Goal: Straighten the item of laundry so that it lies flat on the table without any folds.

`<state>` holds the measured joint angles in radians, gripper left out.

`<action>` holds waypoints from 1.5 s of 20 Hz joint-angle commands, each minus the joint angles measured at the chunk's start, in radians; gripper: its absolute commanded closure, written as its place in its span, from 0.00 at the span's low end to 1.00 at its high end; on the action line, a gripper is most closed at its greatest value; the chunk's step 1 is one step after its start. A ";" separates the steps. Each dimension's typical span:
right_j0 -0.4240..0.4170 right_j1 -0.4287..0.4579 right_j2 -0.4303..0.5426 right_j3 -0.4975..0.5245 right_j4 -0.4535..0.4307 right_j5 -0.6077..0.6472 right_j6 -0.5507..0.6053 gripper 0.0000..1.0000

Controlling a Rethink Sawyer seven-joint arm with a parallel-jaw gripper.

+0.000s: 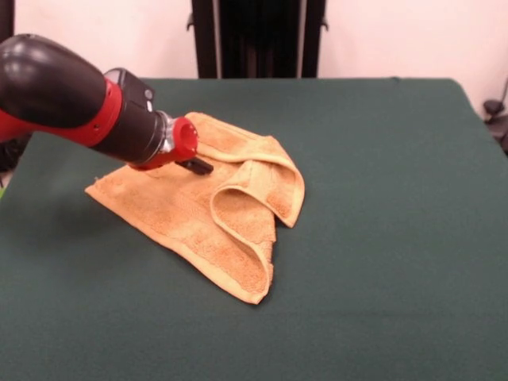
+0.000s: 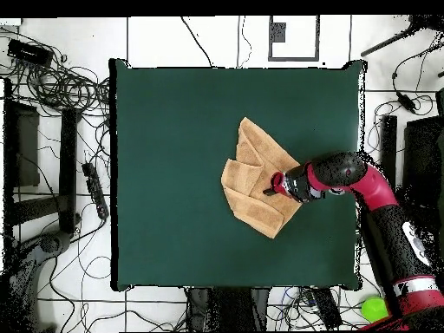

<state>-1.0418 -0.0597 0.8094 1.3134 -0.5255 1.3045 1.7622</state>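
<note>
The item of laundry, an orange-tan terry towel [image 1: 186, 210], lies crumpled on the dark green table [image 1: 381, 198], left of centre. Its right part is folded over into two raised loops, and one corner points toward the front edge. In the overhead view the towel [image 2: 251, 178] sits right of the table's [image 2: 173, 173] middle. My gripper [image 1: 198, 166] comes in low from the left on the red and black arm and rests at the towel's far middle part. In the overhead view the gripper [image 2: 269, 189] is over the towel's right side. It is closed.
A dark upright frame stands behind the table's far edge. Cables [image 2: 61, 87] and dark equipment lie on the floor around the table. A bright green object [image 2: 375, 308] sits on the floor by the robot's base.
</note>
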 commanded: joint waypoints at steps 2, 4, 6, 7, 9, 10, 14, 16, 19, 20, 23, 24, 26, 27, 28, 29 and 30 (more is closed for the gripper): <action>0.057 0.079 0.001 0.024 0.074 0.085 -0.223 1.00; 0.057 0.085 0.002 0.031 0.091 0.088 -0.219 1.00; 0.053 0.087 0.006 0.045 0.105 0.085 -0.213 1.00; 0.051 0.088 0.007 0.053 0.112 0.083 -0.208 1.00; 0.049 0.089 0.005 0.060 0.119 0.074 -0.202 1.00; 0.052 0.090 0.004 0.060 0.117 0.066 -0.203 1.00; 0.064 0.106 -0.017 0.024 0.059 -0.006 -0.234 1.00; 0.070 0.118 -0.026 0.001 0.025 -0.038 -0.254 1.00; 0.078 0.137 -0.037 -0.026 -0.009 -0.067 -0.259 1.00; 0.083 0.145 -0.038 -0.036 -0.015 -0.072 -0.263 1.00; 0.097 0.164 -0.054 -0.055 -0.044 -0.118 -0.249 1.00; 0.105 0.171 -0.059 -0.064 -0.051 -0.133 -0.240 1.00; 0.106 0.181 -0.064 -0.057 -0.059 -0.162 -0.229 1.00; 0.106 0.186 -0.066 -0.052 -0.060 -0.175 -0.222 1.00; 0.102 0.188 -0.065 -0.041 -0.060 -0.183 -0.221 1.00; 0.098 0.189 -0.064 -0.029 -0.059 -0.192 -0.219 1.00; 0.097 0.194 -0.062 -0.023 -0.053 -0.192 -0.218 1.00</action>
<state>-1.0304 0.0135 0.8097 1.3138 -0.4642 1.3102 1.7622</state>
